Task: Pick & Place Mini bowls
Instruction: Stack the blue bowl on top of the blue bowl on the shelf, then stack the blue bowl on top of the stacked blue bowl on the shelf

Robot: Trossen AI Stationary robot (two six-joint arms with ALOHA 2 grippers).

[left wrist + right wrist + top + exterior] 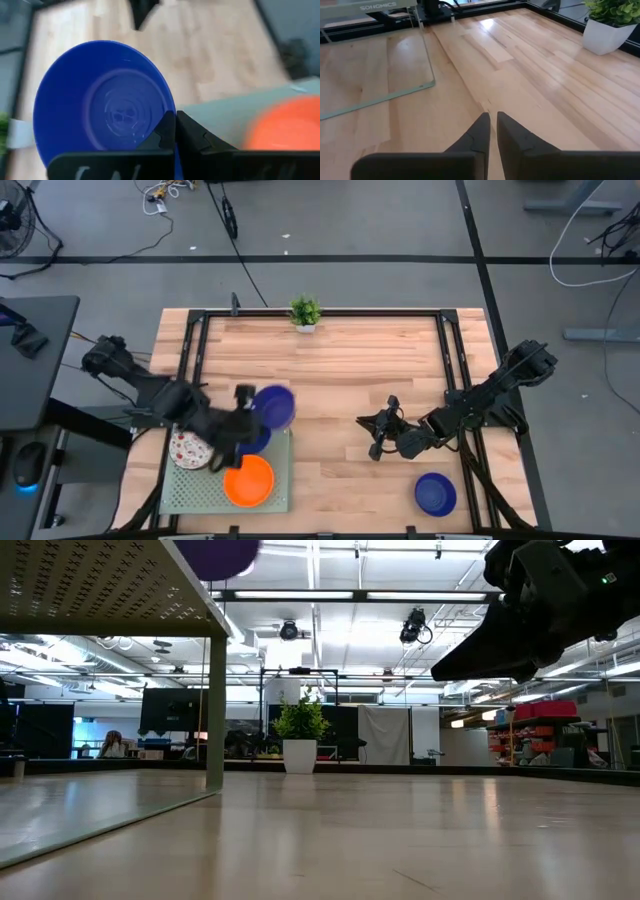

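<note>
Blue mini bowl (275, 406) is hanging by its rim in the left gripper's (175, 131) closed jaws, above the tray's (281, 480) edge; right gripper (378, 442), nearly shut, is holding nothing

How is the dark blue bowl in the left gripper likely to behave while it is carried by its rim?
The blue bowl looks thin and rigid, likely light plastic, so it should hold its shape. The left gripper pinches only one edge of the rim, so the bowl may swing or pivot. Its glossy surface suggests it could slip if jolted.
</note>
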